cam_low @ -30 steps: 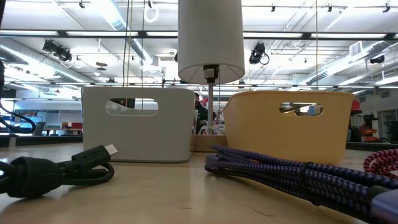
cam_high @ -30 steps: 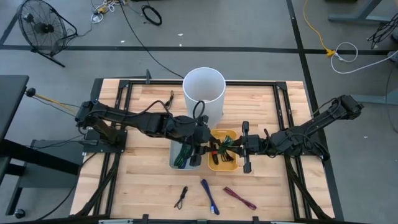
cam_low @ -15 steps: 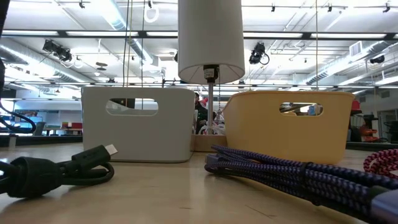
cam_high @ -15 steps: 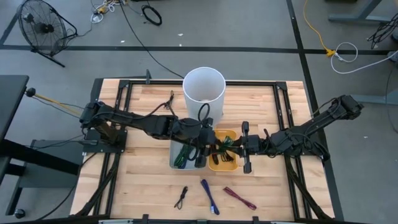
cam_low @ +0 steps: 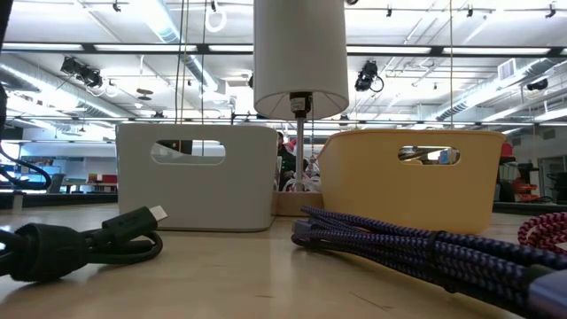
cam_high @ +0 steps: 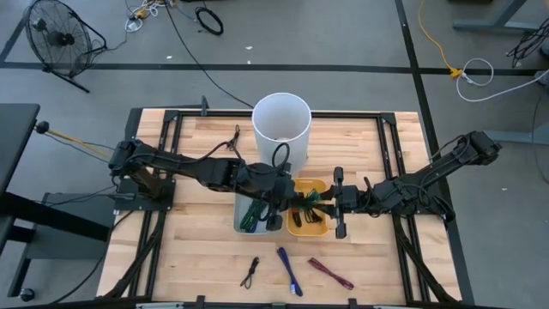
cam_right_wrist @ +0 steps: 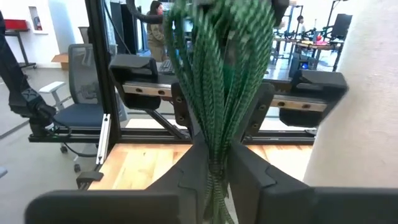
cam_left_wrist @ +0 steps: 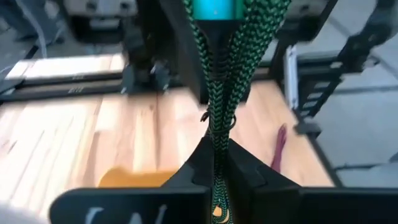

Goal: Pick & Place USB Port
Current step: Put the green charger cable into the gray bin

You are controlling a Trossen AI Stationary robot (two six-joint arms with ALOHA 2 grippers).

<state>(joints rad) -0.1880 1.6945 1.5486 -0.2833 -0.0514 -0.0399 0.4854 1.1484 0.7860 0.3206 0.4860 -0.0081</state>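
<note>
A green braided cable (cam_left_wrist: pixel 219 93) hangs in the air between my two grippers, above the white bin (cam_high: pixel 243 225) and the yellow bin (cam_high: pixel 310 228). My left gripper (cam_high: pixel 276 213) reaches in from the table's left and is shut on it. My right gripper (cam_high: pixel 324 202) comes level from the right, its fingers close on either side of the same bundle (cam_right_wrist: pixel 219 93). More green cable lies in the white bin. My left gripper pinches the doubled green cable (cam_left_wrist: pixel 217 146) between its two fingers, below a small tie around the strands. The fingers slant slightly downward from the table's left. The cable rises past them toward my right gripper, clear of the table. My right gripper has the bundle of green strands (cam_right_wrist: pixel 214 158) between its two fingers, coming level from the table's right. The strands stand upright above the fingers and fan out. Whether the pads still press on them does not show.
A tall white cylinder (cam_high: pixel 280 127) stands just behind the bins. Near the front edge lie a black cable (cam_high: pixel 250 272), a blue braided cable (cam_high: pixel 289 270) and a red braided cable (cam_high: pixel 330 273). Black frame rails (cam_high: pixel 154 206) run along the table's sides.
My left gripper has edged in toward the yellow bin and its fingers have drawn together on the green cable. My right arm has kept still.
</note>
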